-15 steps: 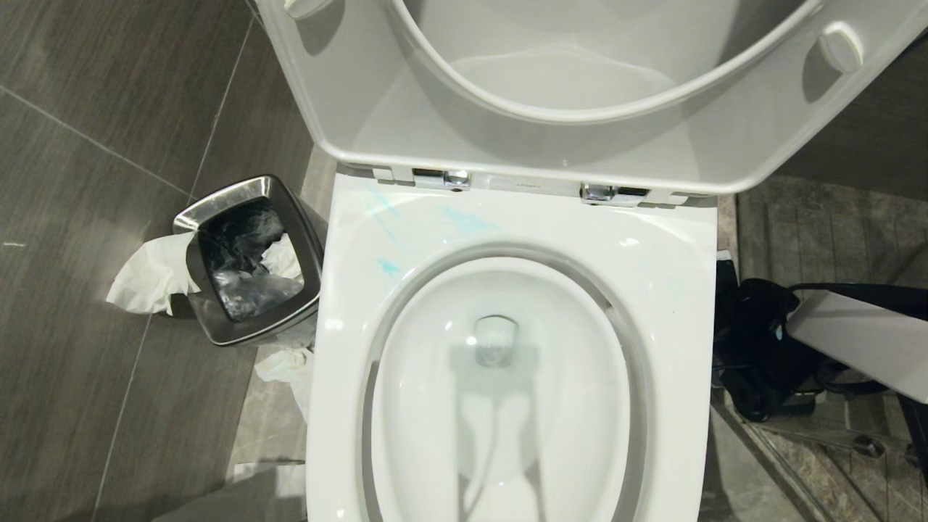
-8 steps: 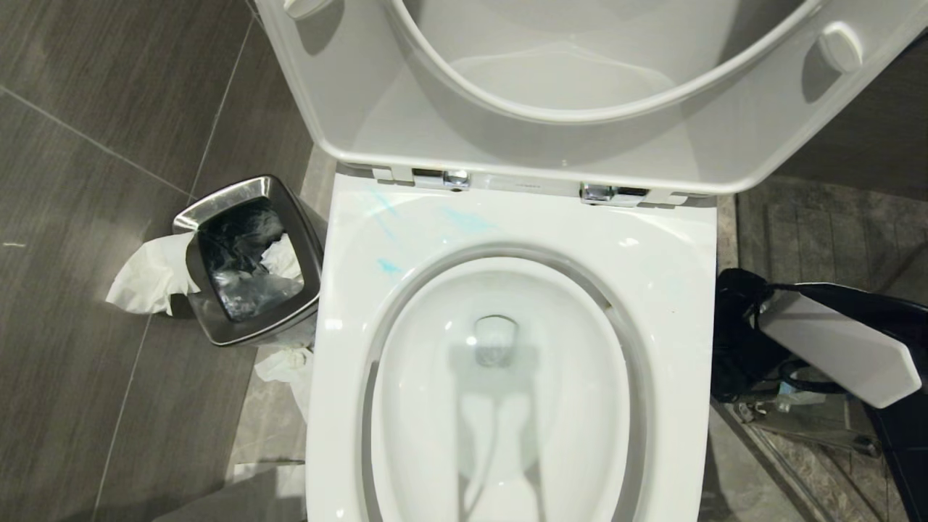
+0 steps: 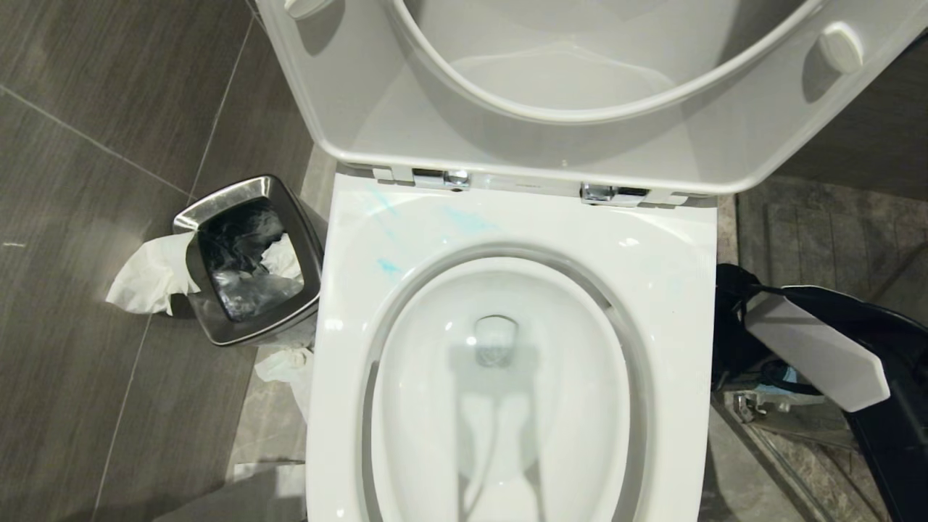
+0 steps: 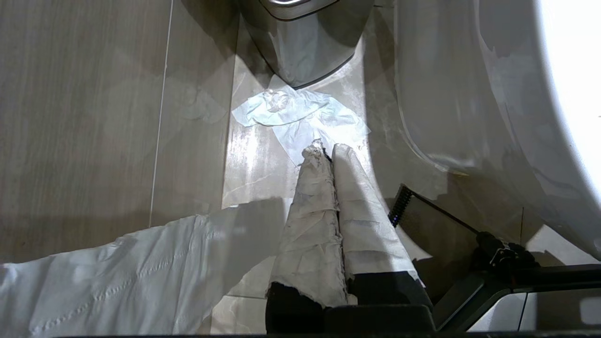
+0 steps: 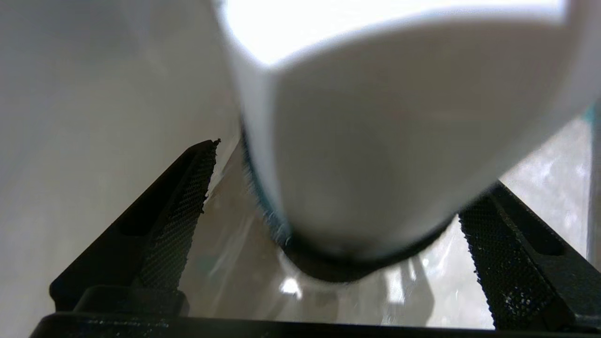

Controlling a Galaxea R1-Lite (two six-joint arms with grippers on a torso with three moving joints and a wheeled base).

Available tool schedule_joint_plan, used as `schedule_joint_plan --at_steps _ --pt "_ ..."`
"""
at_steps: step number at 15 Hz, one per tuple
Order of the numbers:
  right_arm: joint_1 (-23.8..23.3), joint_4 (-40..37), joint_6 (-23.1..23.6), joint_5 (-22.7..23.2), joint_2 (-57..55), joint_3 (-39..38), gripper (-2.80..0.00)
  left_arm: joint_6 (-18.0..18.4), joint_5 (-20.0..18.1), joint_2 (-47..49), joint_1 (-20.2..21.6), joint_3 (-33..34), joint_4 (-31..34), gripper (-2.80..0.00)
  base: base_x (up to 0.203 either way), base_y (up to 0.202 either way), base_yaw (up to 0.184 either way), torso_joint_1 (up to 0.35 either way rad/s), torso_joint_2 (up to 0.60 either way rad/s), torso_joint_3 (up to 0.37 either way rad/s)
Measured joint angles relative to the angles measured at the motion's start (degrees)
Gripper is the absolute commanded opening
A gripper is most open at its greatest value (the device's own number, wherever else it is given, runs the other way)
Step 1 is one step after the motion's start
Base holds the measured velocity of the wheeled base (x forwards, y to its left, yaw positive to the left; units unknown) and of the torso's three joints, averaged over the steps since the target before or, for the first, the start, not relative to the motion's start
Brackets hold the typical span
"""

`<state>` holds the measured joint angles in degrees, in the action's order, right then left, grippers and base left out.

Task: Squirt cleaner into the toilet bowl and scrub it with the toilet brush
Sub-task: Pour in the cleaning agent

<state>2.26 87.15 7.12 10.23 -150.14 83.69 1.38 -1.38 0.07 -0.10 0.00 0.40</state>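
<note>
Cleaner (image 3: 464, 219) lay in thin blue smears on the toilet bowl (image 3: 681, 290) rim. My right tool (image 5: 328, 220) hung wide open around a white thing beside the toilet. My left tool (image 4: 328, 152) was clenched. Next, I needed a firm squeeze.

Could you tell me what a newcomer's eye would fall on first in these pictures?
The open white toilet bowl fills the middle of the head view, its lid raised and turquoise cleaner smeared on the rim's back left. On the floor to its left stands a steel waste bin with crumpled tissue spilling out. At the right, the right gripper, jaws wide apart, has a white object between them.
</note>
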Motion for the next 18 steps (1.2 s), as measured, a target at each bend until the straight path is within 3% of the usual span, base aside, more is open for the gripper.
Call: schedule_joint_plan --at_steps 11,18 --pt "-0.02 0.04 0.53 2.61 -6.15 12.69 0.00 0.00 0.00 0.00 0.02 0.00 0.00 -2.80 0.000 0.000 0.000 0.000 0.00 0.000" --pt "0.00 0.14 0.53 2.83 -7.97 15.55 0.00 0.02 -0.02 0.00 0.02 0.00 0.00 -2.80 0.000 0.000 0.000 0.000 0.00 0.000"
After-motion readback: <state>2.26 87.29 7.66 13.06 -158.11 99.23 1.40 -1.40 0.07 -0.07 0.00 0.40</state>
